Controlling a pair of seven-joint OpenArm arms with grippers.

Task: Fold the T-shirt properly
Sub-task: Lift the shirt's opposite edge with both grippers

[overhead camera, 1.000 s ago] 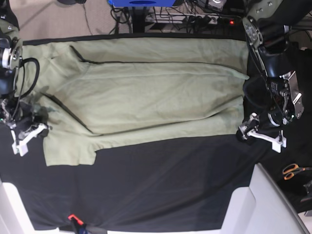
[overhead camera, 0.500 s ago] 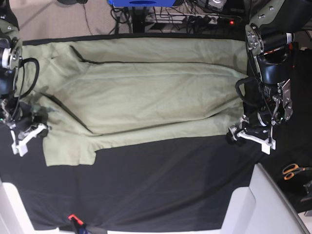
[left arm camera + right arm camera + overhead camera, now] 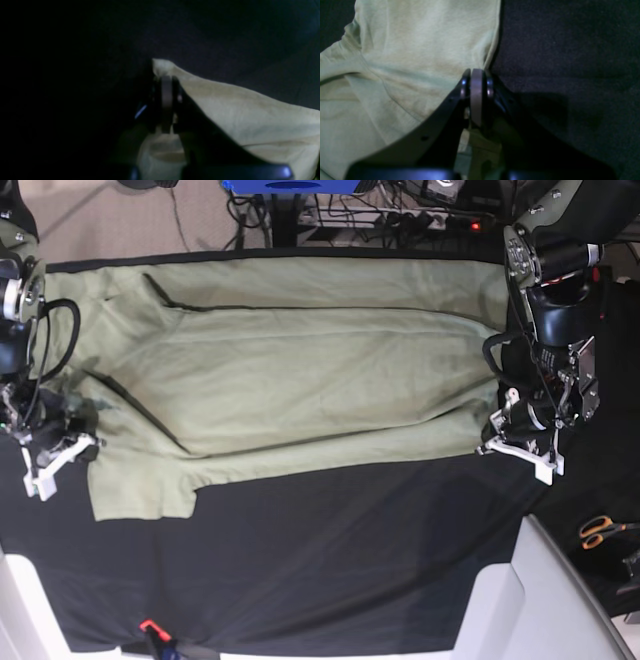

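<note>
1. Sage-green cotton is spread flat over the far half of the black table cloth [image 3: 330,560]; the T-shirt [image 3: 300,370] is laid sideways, its length running from the cloth's left edge to its right edge, with one short sleeve [image 3: 140,485] pointing toward the near edge at the left.
2. The left gripper [image 3: 497,442] is seen at the right edge of the cloth, on the near right corner of the shirt. In the left wrist view its jaws are pressed together on a raised peak of the green fabric [image 3: 162,67] — the left gripper [image 3: 166,100] is clamped on the T-shirt [image 3: 250,110].
3. Compared with a second ago, that gripper has been brought inward: then it stood just off the shirt's corner over bare cloth with its white fingers spread, and half a second ago it was still spread at the hem; now the fingers are closed on the corner.
4. The right gripper [image 3: 55,455] is found at the left edge of the cloth, beside the sleeve, and its place is unchanged across the frames. In the right wrist view the right gripper [image 3: 477,96] is shut — a strip of the T-shirt [image 3: 402,65] hem is held between the jaws.
5. Orange-handled scissors [image 3: 600,530] are lying off the cloth to the right, unmoved.
</note>
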